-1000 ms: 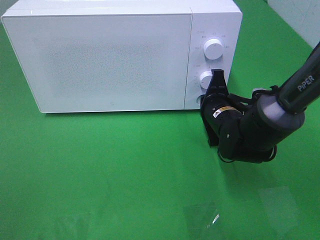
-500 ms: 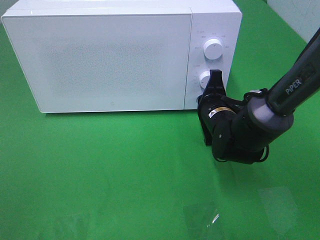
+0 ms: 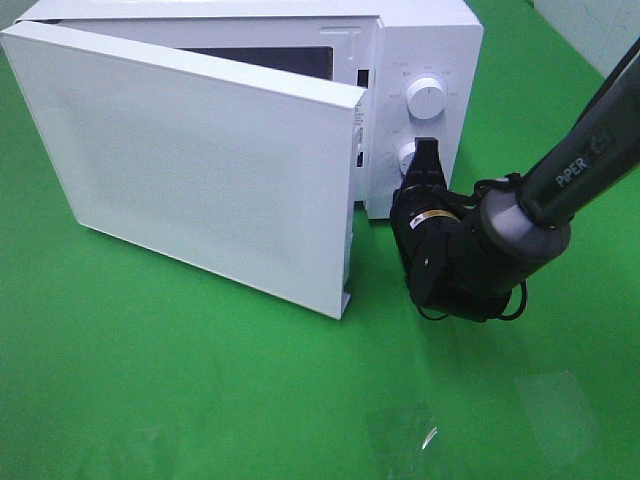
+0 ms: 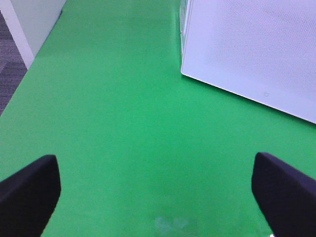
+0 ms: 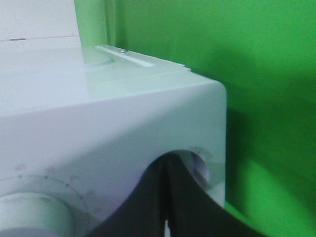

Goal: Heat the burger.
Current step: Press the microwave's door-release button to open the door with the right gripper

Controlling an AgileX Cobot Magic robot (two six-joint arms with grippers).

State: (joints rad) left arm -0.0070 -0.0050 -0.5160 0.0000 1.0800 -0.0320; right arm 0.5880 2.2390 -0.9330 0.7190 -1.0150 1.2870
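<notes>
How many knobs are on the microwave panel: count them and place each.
2. Upper knob high on the panel; lower knob below it, partly behind the right claw, which may hide more.

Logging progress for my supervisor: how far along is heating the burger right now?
Done: the microwave door stands open. In hand: the shut right tool sits at the lower end of the control panel. Left: the burger shows in no view; it has yet to go in, then door closed and heating started. The left tool hangs open over the green table.
</notes>
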